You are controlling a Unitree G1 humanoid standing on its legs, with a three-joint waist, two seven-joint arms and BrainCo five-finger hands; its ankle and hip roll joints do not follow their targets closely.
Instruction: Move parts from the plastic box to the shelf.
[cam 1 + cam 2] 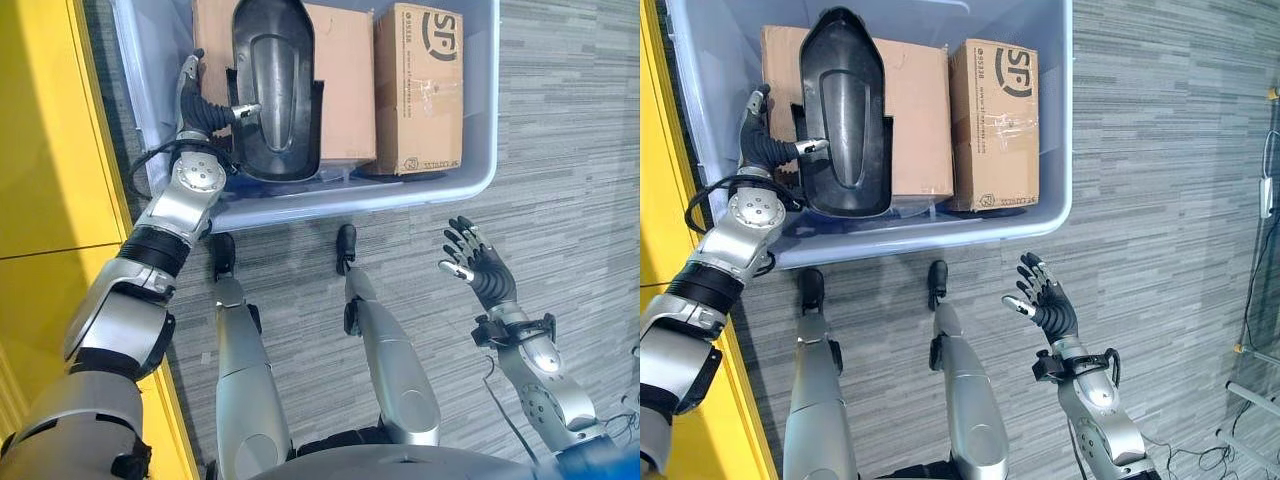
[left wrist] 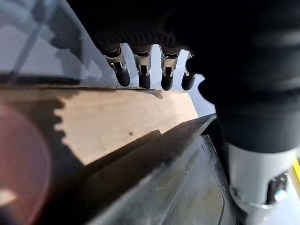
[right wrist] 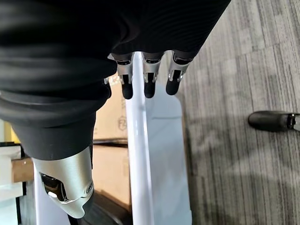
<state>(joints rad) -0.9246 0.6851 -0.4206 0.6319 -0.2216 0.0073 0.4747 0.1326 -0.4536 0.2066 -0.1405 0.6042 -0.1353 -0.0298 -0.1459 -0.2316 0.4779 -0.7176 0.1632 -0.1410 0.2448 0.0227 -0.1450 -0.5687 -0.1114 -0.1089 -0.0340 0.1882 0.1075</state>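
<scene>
My left hand (image 1: 205, 112) is down in the plastic box (image 1: 465, 185), thumb and fingers pinching the edge of the black part (image 1: 272, 90), which stands propped against the large cardboard box (image 1: 417, 85). My right hand (image 1: 478, 262) hovers over the carpet (image 1: 560, 150) near the box, fingers spread, empty.

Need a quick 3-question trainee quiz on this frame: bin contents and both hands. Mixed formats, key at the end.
1. True or false: the right hand is inside the plastic box.
2. Which hand is at the black part? A left, B right.
3. How many cardboard boxes are in the plastic box?

Key: 1 false, it is open over the floor. 2 A, the left hand. 3 two: large cardboard box, small cardboard box.
</scene>
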